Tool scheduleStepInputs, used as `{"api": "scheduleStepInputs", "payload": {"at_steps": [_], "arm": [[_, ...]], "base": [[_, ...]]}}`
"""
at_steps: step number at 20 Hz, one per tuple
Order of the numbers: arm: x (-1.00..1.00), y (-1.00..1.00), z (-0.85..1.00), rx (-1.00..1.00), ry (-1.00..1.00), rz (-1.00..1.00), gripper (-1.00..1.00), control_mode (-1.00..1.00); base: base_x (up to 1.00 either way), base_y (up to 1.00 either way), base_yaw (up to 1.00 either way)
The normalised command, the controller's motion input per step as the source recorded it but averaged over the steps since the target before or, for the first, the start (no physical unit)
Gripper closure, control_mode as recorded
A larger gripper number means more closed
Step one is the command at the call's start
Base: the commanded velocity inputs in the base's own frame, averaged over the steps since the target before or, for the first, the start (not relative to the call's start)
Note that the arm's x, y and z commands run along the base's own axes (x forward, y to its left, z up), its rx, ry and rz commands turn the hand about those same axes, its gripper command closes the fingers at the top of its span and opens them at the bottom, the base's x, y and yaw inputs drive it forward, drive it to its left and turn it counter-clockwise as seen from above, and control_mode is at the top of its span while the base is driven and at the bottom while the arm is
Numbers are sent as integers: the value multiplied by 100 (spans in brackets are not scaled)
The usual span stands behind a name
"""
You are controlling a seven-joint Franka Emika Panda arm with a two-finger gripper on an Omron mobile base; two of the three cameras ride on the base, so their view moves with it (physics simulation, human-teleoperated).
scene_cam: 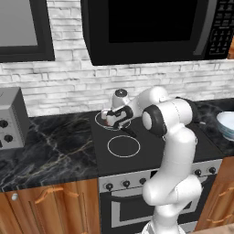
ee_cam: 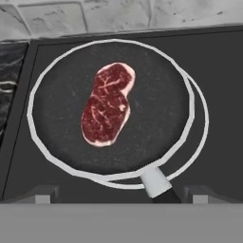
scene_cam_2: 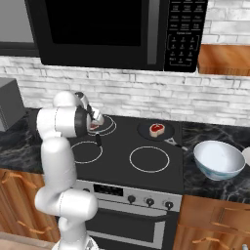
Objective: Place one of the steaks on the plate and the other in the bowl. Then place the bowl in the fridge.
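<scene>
On the far left burner of the black stove [scene_cam: 151, 146] sits a dark pan [ee_cam: 109, 116] with a pale rim, its handle [ee_cam: 156, 182] pointing toward the near side, and one steak [ee_cam: 107, 104] lies flat in it, a little left of the pan's middle. In the hand view the steak's long axis runs from near-left to far-right, the wider end nearer and the narrower end, with its pale fat edge, farther. The gripper [scene_cam: 114, 119] hangs just above this pan with its jaws spread wide and nothing between them; the two grey fingertips [ee_cam: 45, 194] stand well apart at the near rim, clear of the meat. From the right base view the arm's upper links hide most of that pan, so only a sliver of red shows beside the wrist. A second steak [scene_cam_2: 157, 129] rests in a smaller dark pan [scene_cam_2: 152, 130] on the far right burner, with that pan's handle pointing right and near. The two near burners show as bare white rings. Right of the stove, on the dark marble counter [scene_cam_2: 215, 180], stands the bowl [scene_cam_2: 218, 159], upright and holding nothing. A black microwave [scene_cam_2: 112, 31] hangs over the stove against the white brick wall, and a grey toaster [scene_cam: 11, 119] stands on the counter at the far left.
</scene>
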Motion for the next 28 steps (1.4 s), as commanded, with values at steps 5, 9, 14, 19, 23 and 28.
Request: {"api": "scheduleStepInputs", "payload": {"at_steps": [5, 9, 14, 19, 23, 28], "arm": [[32, 0, -12, 0, 2, -1, -100, -100], [23, 2, -20, 0, 5, 0, -100, -100], [18, 2, -27, 0, 1, 0, -100, -100], [25, 9, -23, 0, 0, 0, -100, -100], [13, 10, -14, 0, 3, 0, -100, -100], [30, 3, -20, 0, 11, 0, -100, -100]], "base": [[0, 0, 0], [0, 0, 0], [0, 0, 0], [0, 0, 0], [0, 0, 0], [0, 0, 0]]}}
